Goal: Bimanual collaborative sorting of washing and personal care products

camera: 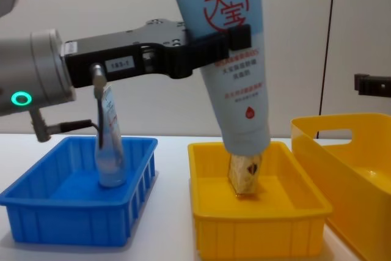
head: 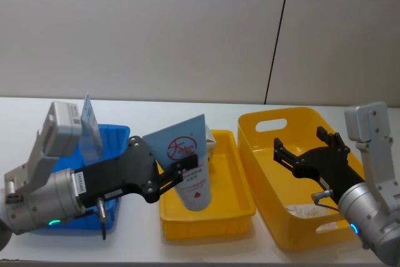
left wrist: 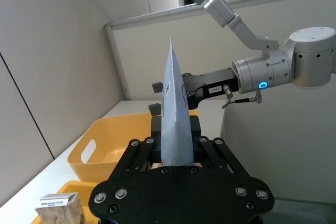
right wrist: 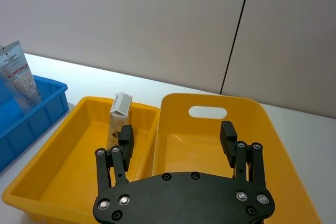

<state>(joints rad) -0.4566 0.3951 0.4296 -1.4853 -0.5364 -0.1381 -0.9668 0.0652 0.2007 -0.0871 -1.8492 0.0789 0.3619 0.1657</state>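
Observation:
My left gripper (head: pixel 186 168) is shut on a pale-blue squeeze tube (head: pixel 187 154) with a red round logo. It holds the tube cap-down and tilted over the small yellow bin (head: pixel 206 223). In the chest view the tube (camera: pixel 235 59) hangs just above a beige carton (camera: pixel 245 175) standing in that bin. A second tube (camera: pixel 110 145) stands upright in the blue bin (camera: pixel 61 212). Over the large yellow bin (head: pixel 262 126) my right gripper (head: pixel 309 142) is open, nothing between its fingers (right wrist: pixel 126 137).
The three bins stand side by side on the white table: blue at the left, small yellow in the middle, large yellow (right wrist: pixel 173 100) at the right. A grey wall rises close behind the table. Bare table shows in front of the bins.

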